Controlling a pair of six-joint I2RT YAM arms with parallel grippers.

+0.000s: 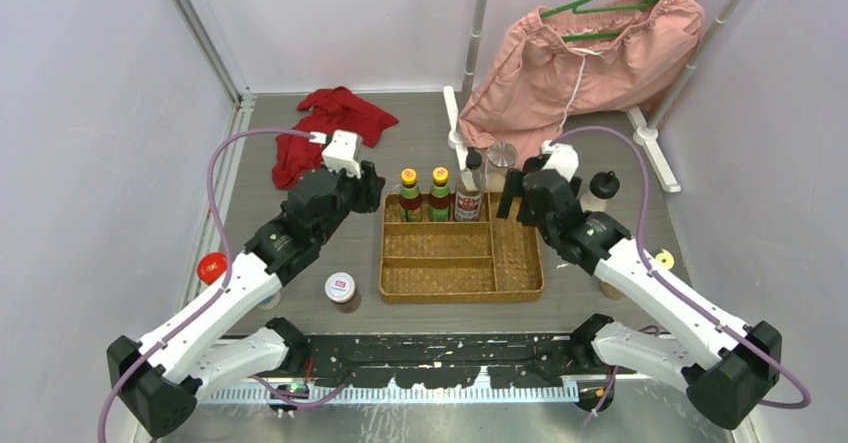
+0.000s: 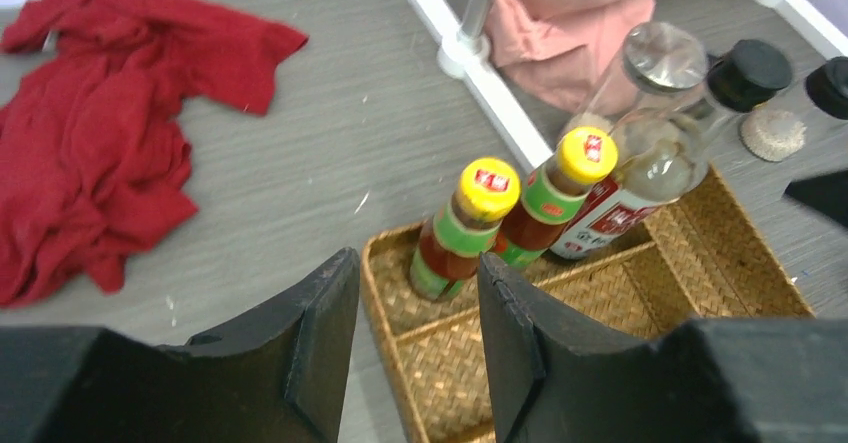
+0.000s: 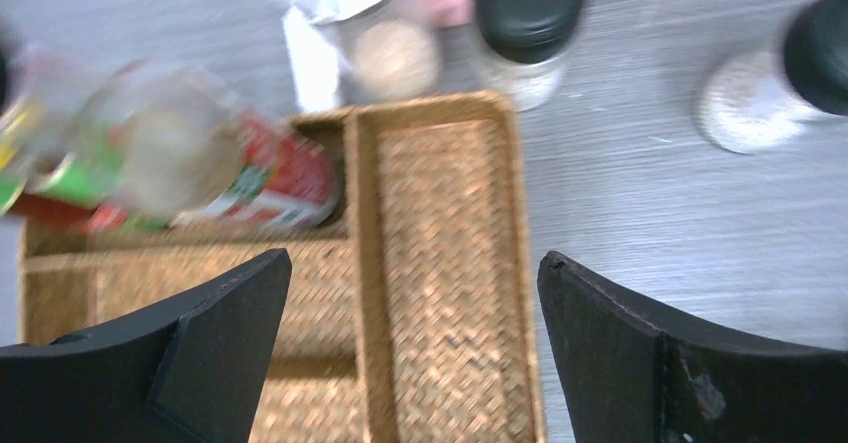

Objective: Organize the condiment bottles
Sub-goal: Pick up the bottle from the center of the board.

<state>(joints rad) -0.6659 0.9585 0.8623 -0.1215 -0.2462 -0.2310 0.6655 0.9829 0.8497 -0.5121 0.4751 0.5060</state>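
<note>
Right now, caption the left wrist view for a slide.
Open, empty left hand facing two yellow-capped sauces and a clear bottle in the wicker tray.

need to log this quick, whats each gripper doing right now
Left gripper: partly open, holding nothing.
Right gripper: wide open, holding nothing.

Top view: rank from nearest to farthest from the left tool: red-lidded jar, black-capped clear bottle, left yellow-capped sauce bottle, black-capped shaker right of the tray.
1. Left yellow-capped sauce bottle, back row of the tray, just right of the left tool.
2. Black-capped clear bottle, same row, further right.
3. Red-lidded jar, far left, outside the tray.
4. Black-capped shaker, right of the tray.
</note>
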